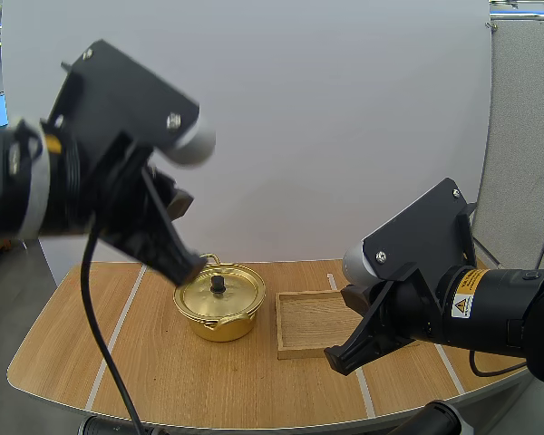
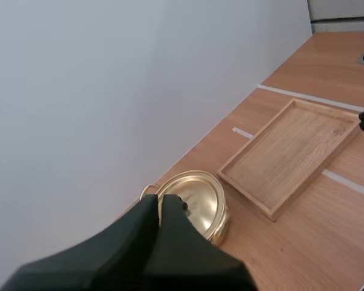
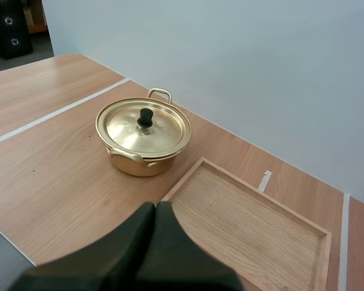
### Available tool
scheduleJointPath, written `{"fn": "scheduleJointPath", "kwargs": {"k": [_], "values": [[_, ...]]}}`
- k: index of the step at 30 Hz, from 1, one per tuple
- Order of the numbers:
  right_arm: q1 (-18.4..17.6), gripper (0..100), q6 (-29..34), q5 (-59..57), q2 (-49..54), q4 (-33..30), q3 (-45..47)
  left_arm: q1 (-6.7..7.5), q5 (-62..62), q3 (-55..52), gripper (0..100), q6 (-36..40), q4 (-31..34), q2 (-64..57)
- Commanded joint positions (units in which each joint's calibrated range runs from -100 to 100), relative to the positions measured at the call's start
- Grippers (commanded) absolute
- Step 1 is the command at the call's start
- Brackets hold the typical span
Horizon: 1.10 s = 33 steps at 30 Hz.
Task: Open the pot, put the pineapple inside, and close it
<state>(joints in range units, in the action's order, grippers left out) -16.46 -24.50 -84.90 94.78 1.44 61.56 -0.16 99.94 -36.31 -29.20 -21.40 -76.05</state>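
From above, the round golden metal pot (image 1: 219, 306) is sitting on the light wooden table (image 1: 118, 362). Its golden lid (image 1: 219, 294) is on and the black knob (image 1: 218, 285) is pointing up. The shallow rectangular wooden tray (image 1: 313, 319) is lying just to the pot's right, with a narrow gap between them.

The left gripper (image 1: 192, 265) is hanging up in the air short of the pot, and its arm is slanting steeply down from the upper left. The left wrist view is giving what the high view is hiding. The two black fingers (image 2: 139, 242) are lying pressed together as one dark wedge, gripping nothing. The tip is only lining up with the lid in that view, and it is not touching.

Over on the right, the right gripper (image 1: 337, 361) is hovering low over the left half of the tray's near edge, with its arm reaching in almost level from the right edge. Its own wrist view is showing the fingers (image 3: 139, 254) closed together and empty, pointing across the tray toward the pot, which is standing just beyond the fingertips, a little left of centre. That view is also showing both of the pot's loop handles (image 3: 159, 93), one far and one near.
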Motion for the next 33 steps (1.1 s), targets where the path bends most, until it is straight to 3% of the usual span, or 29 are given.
{"fn": "scheduleJointPath", "kwargs": {"k": [1, 4, 7, 15, 20, 27, 33], "values": [[1.85, 0, -0.18, 0.65, 0.94, -0.39, -0.18, 0.03, 0.06, -9.05, 0, 1.96, -0.22, -8.77], [3.21, 0, -0.09, 3.21, 2.58, -0.39, -0.18, 0.03, 0.06, -12.83, 0, 2.51, -0.22, -13.69], [4.65, 0, 0.03, 6.18, 4.25, -0.39, -0.18, 0.03, -8.19, -15.69, 0, 3.19, -0.22, -18.12], [8.84, 0, 8.77, 15.71, 5.01, -1.44, -0.18, 0.03, -28.05, -19.94, 0, 15.25, -0.22, -23.28], [10.62, 0, 14.52, 25.76, 5.22, -3.22, 0.65, -0.88, -34.50, -22.36, 0, 19.78, -0.50, -23.95], [10.89, 0, 14.51, 42.25, 5.22, -5.12, 8.65, -0.95, -52.58, -30.21, 0, 24.01, -0.20, -23.95], [10.89, 0, 14.17, 62.99, 5.22, -5.12, 18.90, -0.95, -56.86, -37.68, 0, 23.87, -0.20, -23.95]]}}
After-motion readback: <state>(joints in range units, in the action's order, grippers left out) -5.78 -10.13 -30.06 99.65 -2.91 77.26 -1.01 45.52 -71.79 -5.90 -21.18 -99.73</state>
